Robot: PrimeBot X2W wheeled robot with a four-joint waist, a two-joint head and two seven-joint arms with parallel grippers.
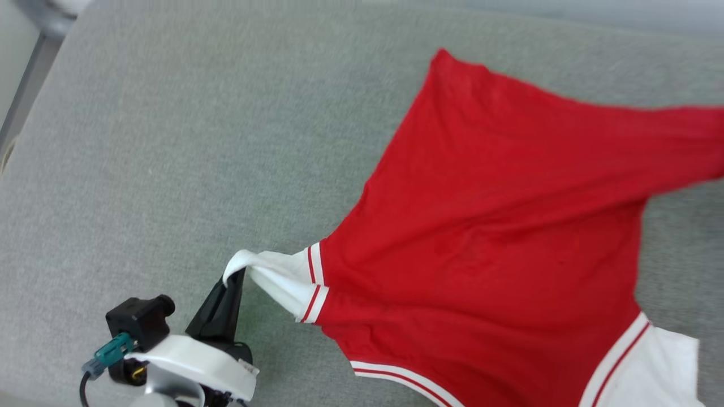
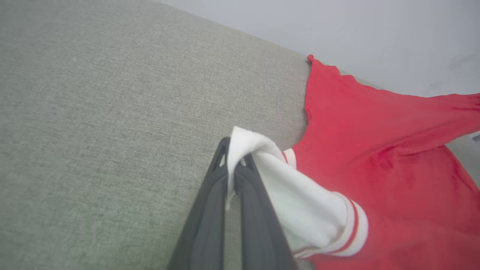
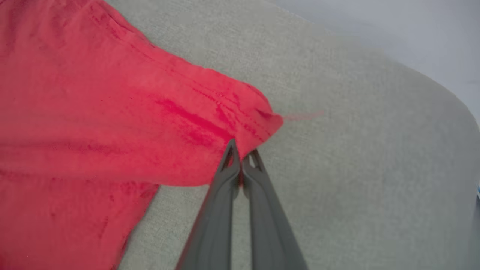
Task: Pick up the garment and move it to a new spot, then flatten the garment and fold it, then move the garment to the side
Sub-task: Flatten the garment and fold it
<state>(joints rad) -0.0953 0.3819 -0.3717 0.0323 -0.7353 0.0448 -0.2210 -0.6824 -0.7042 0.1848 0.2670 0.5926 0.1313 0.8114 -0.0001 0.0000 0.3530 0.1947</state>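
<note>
The garment is a red jersey T-shirt with white sleeves and red-and-white striped trim, spread plain side up on the grey padded surface. My left gripper sits at the lower left of the head view, shut on the bunched white sleeve. The left wrist view has that sleeve pinched between the dark fingers. In the right wrist view my right gripper is shut on the red hem corner of the garment. A red corner stretches off the head view's right edge.
The grey fabric surface runs wide to the left of the garment. A pale wall rises behind its far edge. The surface's rounded edge curves past my right gripper. A metal frame post stands at the upper left.
</note>
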